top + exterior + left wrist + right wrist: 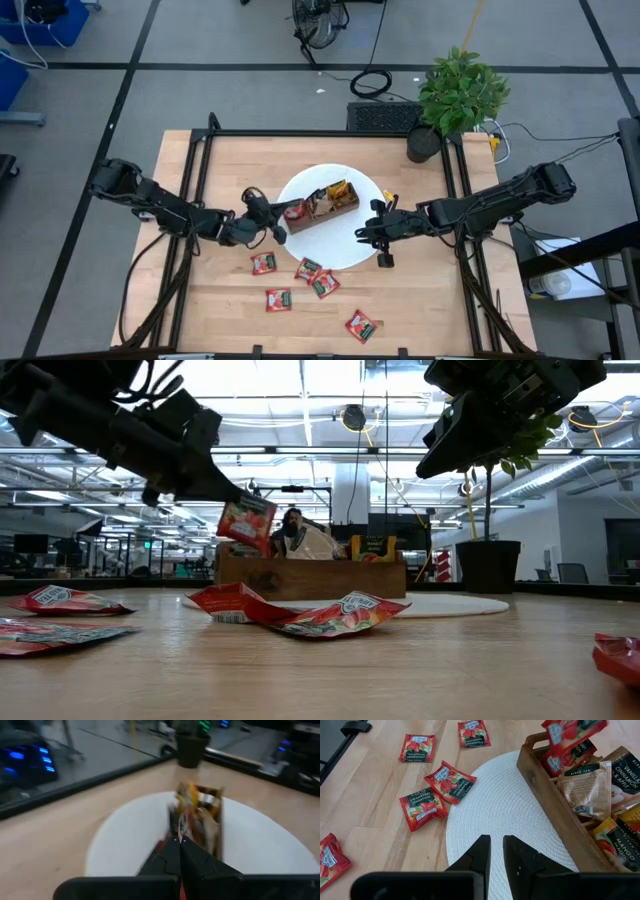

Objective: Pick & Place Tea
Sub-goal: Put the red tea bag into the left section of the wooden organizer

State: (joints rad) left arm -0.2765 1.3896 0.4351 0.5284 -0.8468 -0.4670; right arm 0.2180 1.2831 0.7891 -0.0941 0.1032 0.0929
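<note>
Red sachet pinched in left gripper, jaws closed on it, held above the left end of the wooden tray on the white mat. Left arm reaches in low from the bench's left edge. Right gripper hovers over the mat's right part, fingers nearly closed, empty. Five red sachets lie loose toward the front edge; bare bench around them.

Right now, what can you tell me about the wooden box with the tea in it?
The wooden tray is brown, long and narrow, with dividers and a cut-out handle at its end. It sits on a round white woven mat on the table. Red, tan and yellow tea sachets stand inside. The left gripper, shut on a red sachet, holds it just above one end.
</note>
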